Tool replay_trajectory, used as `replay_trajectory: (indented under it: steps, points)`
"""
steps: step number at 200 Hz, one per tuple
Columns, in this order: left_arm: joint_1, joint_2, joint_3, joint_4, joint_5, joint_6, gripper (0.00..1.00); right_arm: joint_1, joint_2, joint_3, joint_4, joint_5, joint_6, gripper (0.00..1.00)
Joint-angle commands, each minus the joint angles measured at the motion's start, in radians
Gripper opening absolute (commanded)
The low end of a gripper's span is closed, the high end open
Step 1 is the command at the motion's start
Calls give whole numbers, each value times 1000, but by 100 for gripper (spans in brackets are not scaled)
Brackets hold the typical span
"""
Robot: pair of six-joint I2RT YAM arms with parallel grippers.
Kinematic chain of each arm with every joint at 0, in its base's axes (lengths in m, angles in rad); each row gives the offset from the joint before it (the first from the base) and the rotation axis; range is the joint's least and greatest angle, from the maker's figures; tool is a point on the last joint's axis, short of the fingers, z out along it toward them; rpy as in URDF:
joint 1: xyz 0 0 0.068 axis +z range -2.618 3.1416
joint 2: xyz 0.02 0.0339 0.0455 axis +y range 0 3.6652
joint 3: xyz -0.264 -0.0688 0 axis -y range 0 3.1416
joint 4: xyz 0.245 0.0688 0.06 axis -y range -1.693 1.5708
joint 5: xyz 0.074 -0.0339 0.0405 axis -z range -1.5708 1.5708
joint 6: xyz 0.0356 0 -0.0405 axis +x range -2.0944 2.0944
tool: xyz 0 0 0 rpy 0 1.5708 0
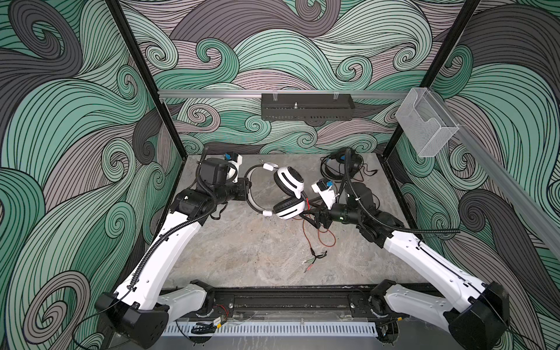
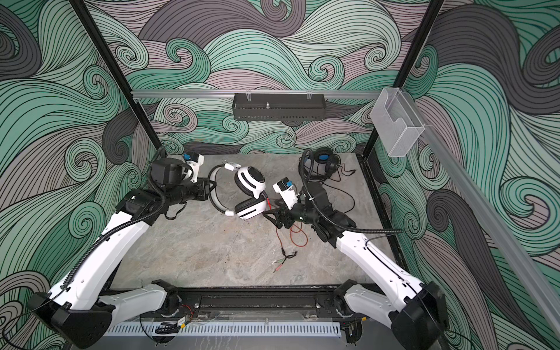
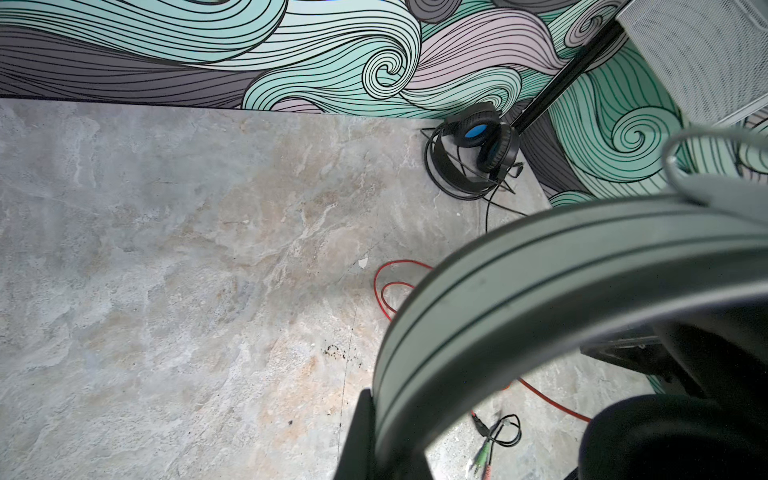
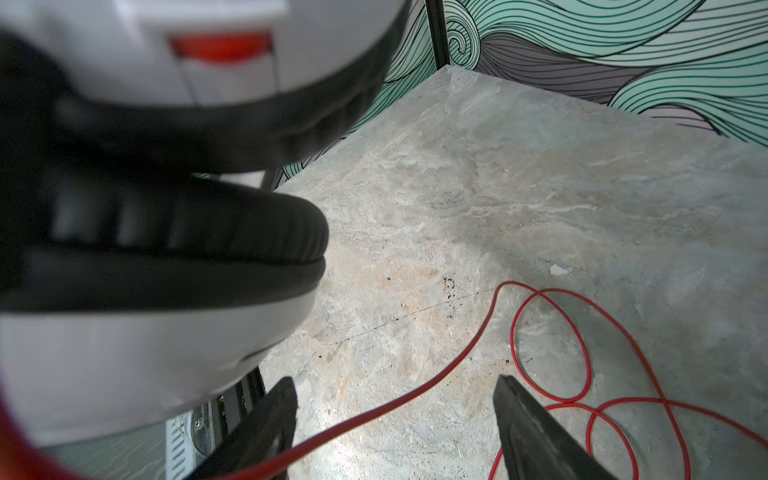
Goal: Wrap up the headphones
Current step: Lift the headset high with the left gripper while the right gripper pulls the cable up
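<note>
The white headphones (image 1: 289, 178) (image 2: 250, 180) with black ear pads are held up over the middle of the table. My left gripper (image 1: 247, 189) (image 2: 212, 189) (image 3: 382, 440) is shut on their headband (image 3: 540, 282). Their thin red cord (image 1: 325, 239) (image 2: 298, 239) (image 4: 415, 395) hangs from the lower ear cup (image 4: 145, 353) and lies in loops on the table, ending in plugs (image 1: 315, 260) (image 3: 490, 449). My right gripper (image 1: 309, 213) (image 2: 269, 216) (image 4: 395, 386) is open just beside that ear cup, and the red cord runs between its fingers without being pinched. The black headphones (image 1: 341, 165) (image 2: 321, 165) (image 3: 473, 153) lie in the back right corner.
A black tray (image 1: 306, 109) hangs on the back wall rail. A silver mesh basket (image 1: 427, 127) hangs on the right rail. Patterned walls close the table on three sides. A white cable duct (image 1: 272, 328) runs along the front edge.
</note>
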Motion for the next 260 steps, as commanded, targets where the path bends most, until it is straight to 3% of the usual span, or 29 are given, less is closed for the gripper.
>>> replay_trajectory:
  steps: [1,52,139,260]
  points:
    - [9,-8,77,18,88,-76,0,-1,12,52,36,-21,-5,77]
    - [27,5,115,51,156,-164,0,0,71,103,149,-34,25,82]
    - [81,38,243,22,217,-227,0,0,44,7,287,-55,50,90]
    - [168,52,309,24,282,-291,0,-1,75,-84,350,-84,71,64]
